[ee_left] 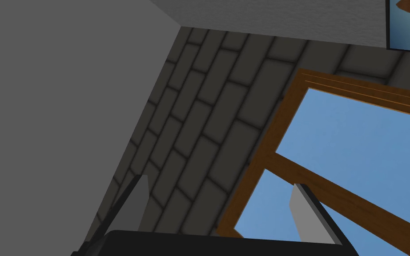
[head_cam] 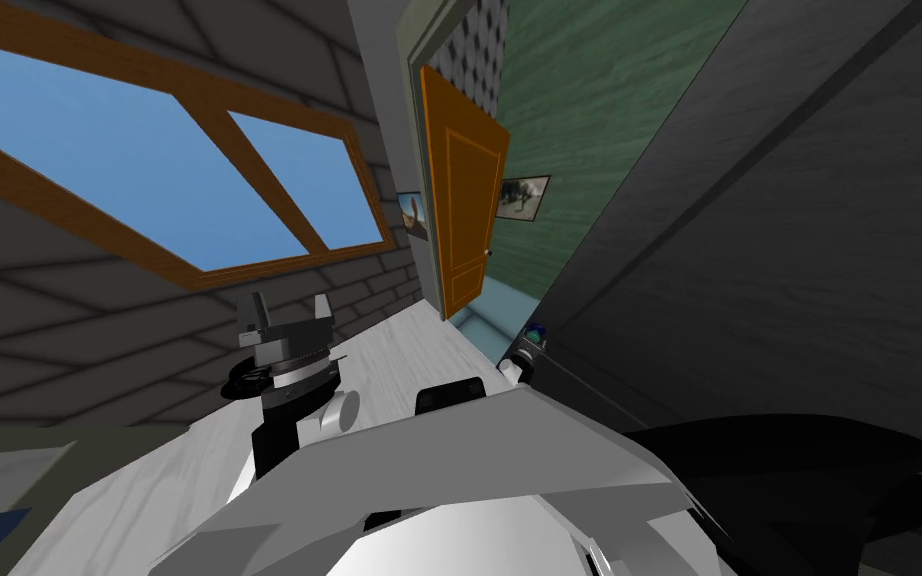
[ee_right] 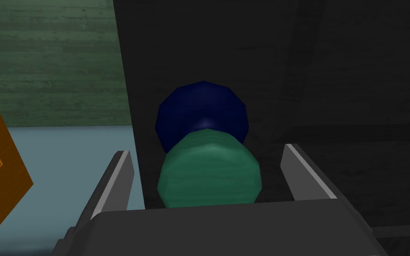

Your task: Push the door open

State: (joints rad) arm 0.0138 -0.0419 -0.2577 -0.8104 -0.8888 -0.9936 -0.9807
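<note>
Straddling round green-and-blue knob at edge of dark grey panelled door with right gripper spread, left gripper spread, idle; could glance off knob if pushed off-centre.

Brown-framed window in grey brick wall; orange door beside green wall

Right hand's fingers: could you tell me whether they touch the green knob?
Apart. The right wrist view shows the right hand's fingers open either side of the green knob, a clear gap on each.
</note>
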